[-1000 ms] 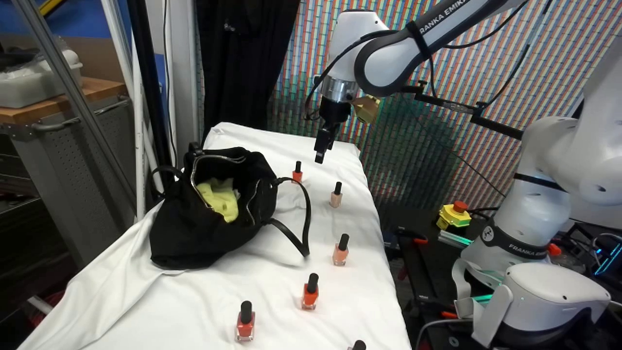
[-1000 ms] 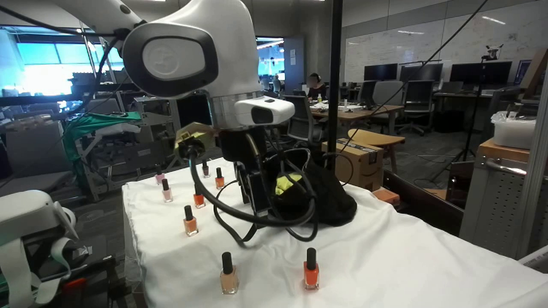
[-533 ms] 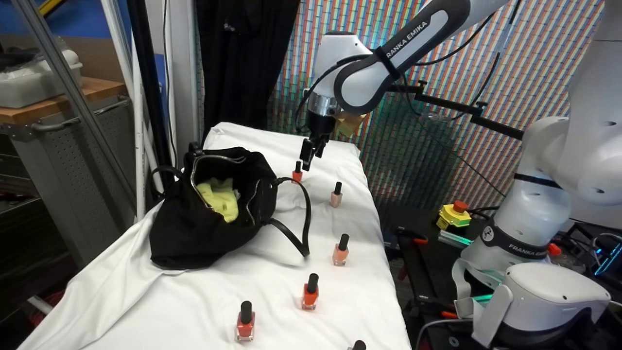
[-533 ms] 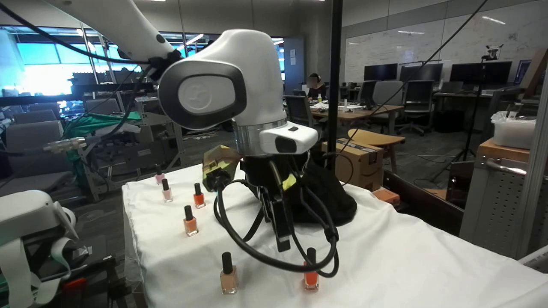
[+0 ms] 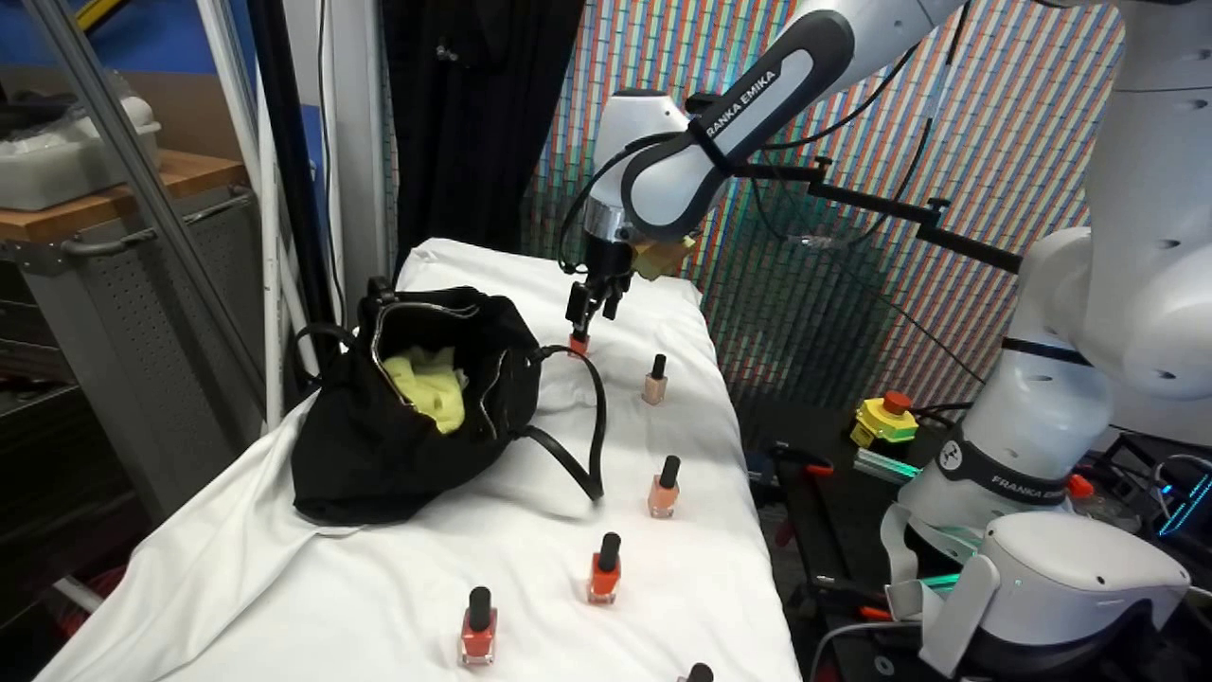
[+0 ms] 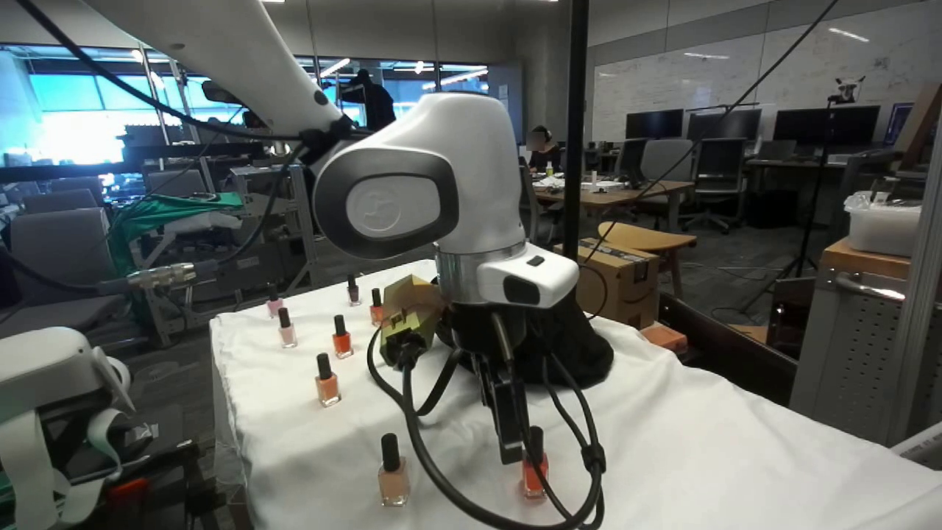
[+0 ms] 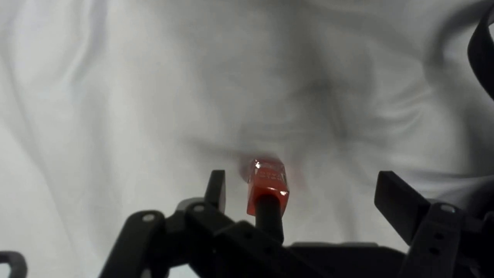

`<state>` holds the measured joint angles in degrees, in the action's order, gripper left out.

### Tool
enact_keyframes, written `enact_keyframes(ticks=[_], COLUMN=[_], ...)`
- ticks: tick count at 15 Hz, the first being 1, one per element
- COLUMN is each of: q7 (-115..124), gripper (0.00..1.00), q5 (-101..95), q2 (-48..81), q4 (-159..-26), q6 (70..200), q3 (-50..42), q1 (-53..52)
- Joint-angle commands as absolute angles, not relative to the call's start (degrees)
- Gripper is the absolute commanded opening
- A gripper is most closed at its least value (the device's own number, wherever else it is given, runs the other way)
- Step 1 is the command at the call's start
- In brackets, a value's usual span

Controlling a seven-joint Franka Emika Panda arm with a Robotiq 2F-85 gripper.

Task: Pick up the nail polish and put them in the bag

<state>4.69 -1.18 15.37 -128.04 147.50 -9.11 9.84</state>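
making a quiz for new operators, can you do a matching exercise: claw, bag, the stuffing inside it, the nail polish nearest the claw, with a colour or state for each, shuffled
Things:
1. claw
2. bag
3. stuffing inside the bag
4. nail polish nearest the claw

Colours or states:
A. black fabric
B. red
C. jaws apart
D. yellow

Pairs: 1-C, 2-A, 3-D, 4-B

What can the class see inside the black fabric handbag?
Crumpled, yellow-green, cloth-like material shows inside the open black fabric handbag. Anything beneath that material is covered and cannot be seen.
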Motion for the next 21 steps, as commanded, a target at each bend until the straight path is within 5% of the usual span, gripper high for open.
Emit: enact_keyframes(ticks=[1,21], q7=[5.99,12.69], gripper=[1.00,1.00], q5=[1.70,5.02], q2=[19.16,25.21], q4=[-124.21,-123.83], q6=[149.00,154.06], q3=[-9.61,-10.32], q1=[10.48,10.25])
